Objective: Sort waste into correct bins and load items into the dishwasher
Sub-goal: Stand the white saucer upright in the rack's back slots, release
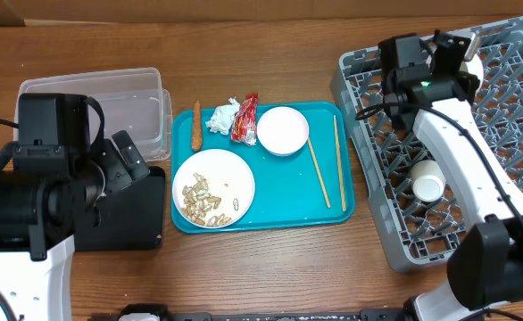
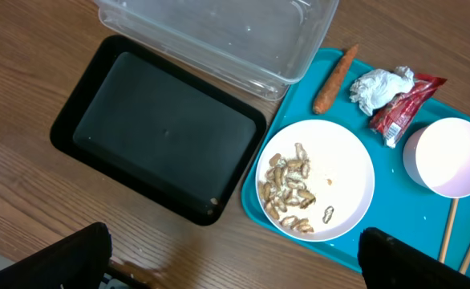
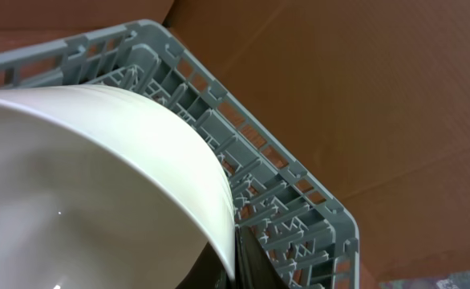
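My right gripper (image 1: 452,49) is shut on the rim of a white bowl (image 3: 83,177) over the far corner of the grey dish rack (image 1: 511,134); the rack's corner also shows in the right wrist view (image 3: 299,201). A small white cup (image 1: 428,184) lies in the rack. My left gripper (image 2: 235,265) is open and empty above the table, by the black tray (image 2: 163,128) and clear tub (image 2: 219,32). On the teal tray (image 1: 270,218) sit a plate (image 2: 355,172) with peanut shells (image 2: 289,189), a carrot stick (image 2: 334,79), a tissue (image 2: 381,87), a red wrapper (image 2: 402,112), a white bowl (image 2: 447,156) and chopsticks (image 1: 319,174).
The left arm's black body (image 1: 38,187) covers the table's left side and part of the black tray. Brown cardboard lies beyond the rack's far edge (image 3: 363,96). Bare wooden table (image 1: 288,267) runs along the front.
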Controlling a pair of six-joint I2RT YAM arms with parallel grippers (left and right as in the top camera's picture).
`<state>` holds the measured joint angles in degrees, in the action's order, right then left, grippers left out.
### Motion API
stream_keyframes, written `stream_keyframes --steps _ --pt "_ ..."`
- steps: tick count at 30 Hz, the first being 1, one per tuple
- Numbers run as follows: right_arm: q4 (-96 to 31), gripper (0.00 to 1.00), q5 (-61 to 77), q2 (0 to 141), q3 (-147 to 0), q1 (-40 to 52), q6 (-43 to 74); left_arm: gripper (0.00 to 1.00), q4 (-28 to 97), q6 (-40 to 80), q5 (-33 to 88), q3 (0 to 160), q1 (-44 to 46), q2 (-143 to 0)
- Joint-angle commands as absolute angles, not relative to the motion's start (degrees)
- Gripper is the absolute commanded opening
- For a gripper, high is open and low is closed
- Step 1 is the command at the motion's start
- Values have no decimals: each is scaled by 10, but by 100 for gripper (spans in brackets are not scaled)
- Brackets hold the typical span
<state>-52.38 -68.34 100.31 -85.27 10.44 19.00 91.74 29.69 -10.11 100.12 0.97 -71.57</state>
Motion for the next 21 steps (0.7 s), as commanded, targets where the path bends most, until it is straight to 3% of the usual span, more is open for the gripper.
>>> stream_keyframes --steps 1,17,21 --pt "-524 4 -708 1009 -856 102 191 100 916 300 -105 1002 5 -724" --pt "-560 4 -677 1019 -855 102 226 100 898 325 -44 1002 4 -762" --pt "-565 4 -643 1034 -854 102 226 100 902 351 -97 1002 17 -730"
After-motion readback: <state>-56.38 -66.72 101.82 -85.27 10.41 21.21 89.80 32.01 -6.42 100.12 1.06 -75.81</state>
